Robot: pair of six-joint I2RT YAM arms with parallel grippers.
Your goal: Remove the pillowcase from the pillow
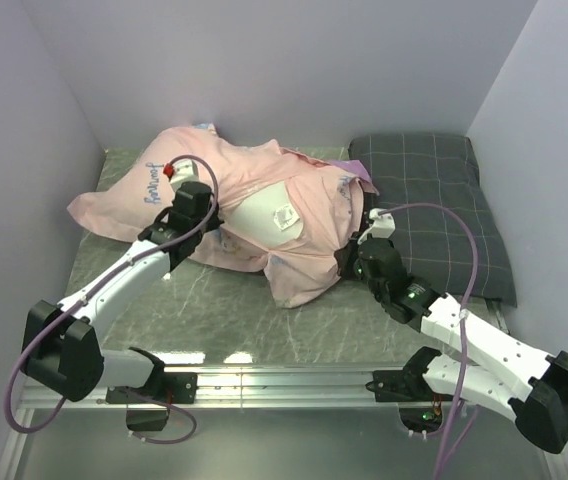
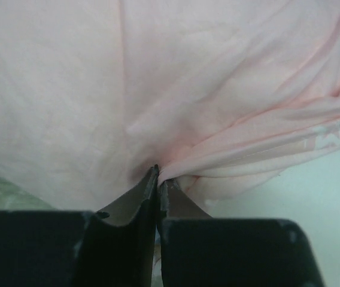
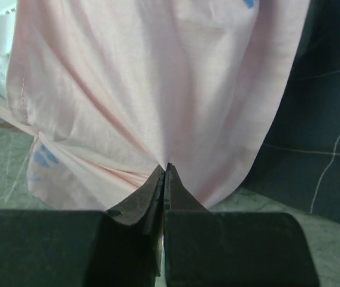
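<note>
The pillowcase (image 1: 304, 225) lies right side out, pale salmon-pink, bunched over the middle of the table. The white pillow (image 1: 264, 215) shows through its opening, with a white label on it. My left gripper (image 1: 207, 222) is shut on a fold of the pillowcase (image 2: 176, 107) at the left of the opening; the cloth puckers at its tips (image 2: 158, 173). My right gripper (image 1: 356, 250) is shut on the pillowcase (image 3: 158, 89) at its right side, with folds running into the tips (image 3: 166, 170). Most of the pillow is hidden under the cloth.
A dark grey checked pillow (image 1: 434, 210) lies at the right, against the right wall, and shows in the right wrist view (image 3: 325, 119). The grey-green marbled table top (image 1: 214, 310) is bare in front of the pillowcase. White walls close in the back and both sides.
</note>
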